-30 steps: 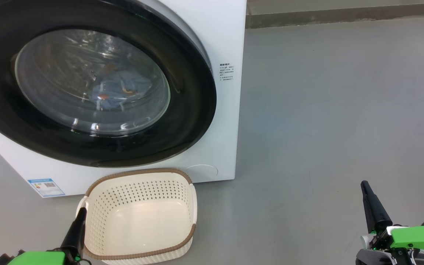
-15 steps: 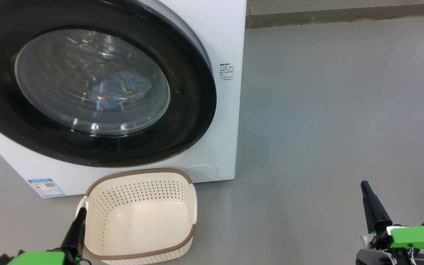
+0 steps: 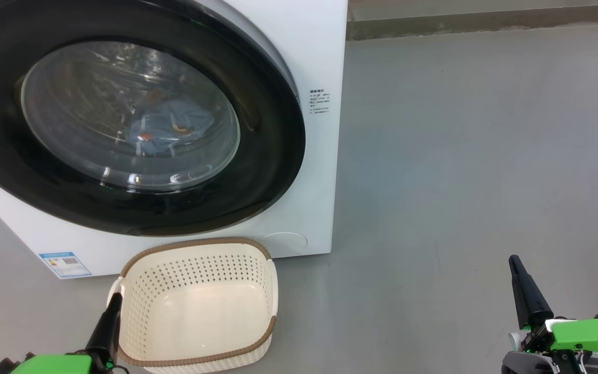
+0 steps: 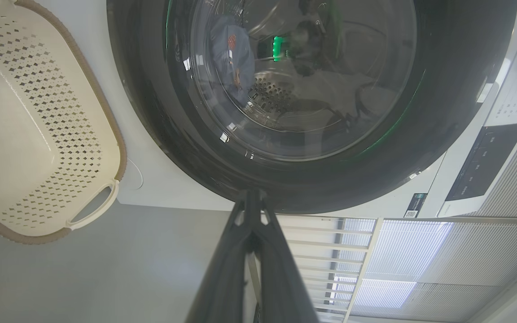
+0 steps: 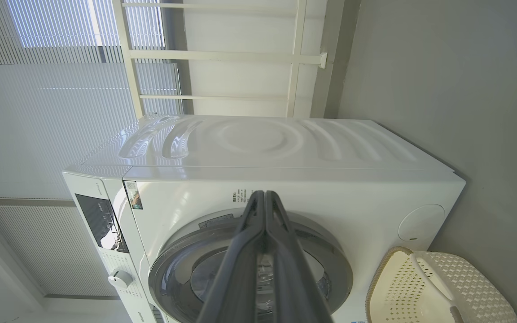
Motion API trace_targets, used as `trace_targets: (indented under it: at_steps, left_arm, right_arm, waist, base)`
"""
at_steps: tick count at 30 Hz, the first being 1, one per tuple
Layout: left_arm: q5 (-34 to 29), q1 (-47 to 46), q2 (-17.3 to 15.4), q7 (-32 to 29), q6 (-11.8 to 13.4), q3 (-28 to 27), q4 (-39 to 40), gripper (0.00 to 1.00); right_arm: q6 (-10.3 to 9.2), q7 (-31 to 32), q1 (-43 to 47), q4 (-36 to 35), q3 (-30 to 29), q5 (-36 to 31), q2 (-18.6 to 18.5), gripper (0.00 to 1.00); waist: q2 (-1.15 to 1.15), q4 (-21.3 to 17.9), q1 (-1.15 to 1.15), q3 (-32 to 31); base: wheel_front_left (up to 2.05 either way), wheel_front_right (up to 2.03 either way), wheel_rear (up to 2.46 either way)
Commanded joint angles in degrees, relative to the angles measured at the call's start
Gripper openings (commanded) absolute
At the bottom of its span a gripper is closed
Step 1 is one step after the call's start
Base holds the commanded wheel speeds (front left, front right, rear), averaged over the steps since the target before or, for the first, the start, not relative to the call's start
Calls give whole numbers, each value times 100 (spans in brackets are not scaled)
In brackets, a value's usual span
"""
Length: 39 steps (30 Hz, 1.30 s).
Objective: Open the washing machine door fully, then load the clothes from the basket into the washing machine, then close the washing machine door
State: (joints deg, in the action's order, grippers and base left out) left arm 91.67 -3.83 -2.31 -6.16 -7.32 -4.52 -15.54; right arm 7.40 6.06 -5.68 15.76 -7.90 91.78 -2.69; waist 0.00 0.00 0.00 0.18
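Here the washing machine stands on the grey floor with its door shut flat against the front. Through the glass, the clothes, light blue with orange-brown prints, lie inside the drum. The basket sits upright on the floor just in front of the machine, below the lower right part of the door, its bare cream bottom showing. A blue label is stuck low on the machine's front, to the left of the basket. The left end effector is at the lower left of the head view, fingers pressed together and holding nothing. Its tip is beside the basket's near left rim, though I cannot tell whether it touches. The right end effector is at the lower right over bare floor, well apart from machine and basket, likewise closed tight with nothing in it.
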Motion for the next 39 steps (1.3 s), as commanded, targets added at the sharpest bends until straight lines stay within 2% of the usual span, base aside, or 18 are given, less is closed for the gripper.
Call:
trace_targets:
  at_steps: [1,39]
  left_arm:
    - [50,-236,-56,-33,-17,-200,151,0]
    - [50,-236,-56,-33,-17,-200,151,0]
  right_arm:
    - [9,47,-51,-174,133,34,-20,0]
    - [9,48,-51,-174,132,34,-19,0]
  waist:
    - [0,0,0,0]
    - [0,0,0,0]
  base:
    - [0,0,0]
    - [0,0,0]
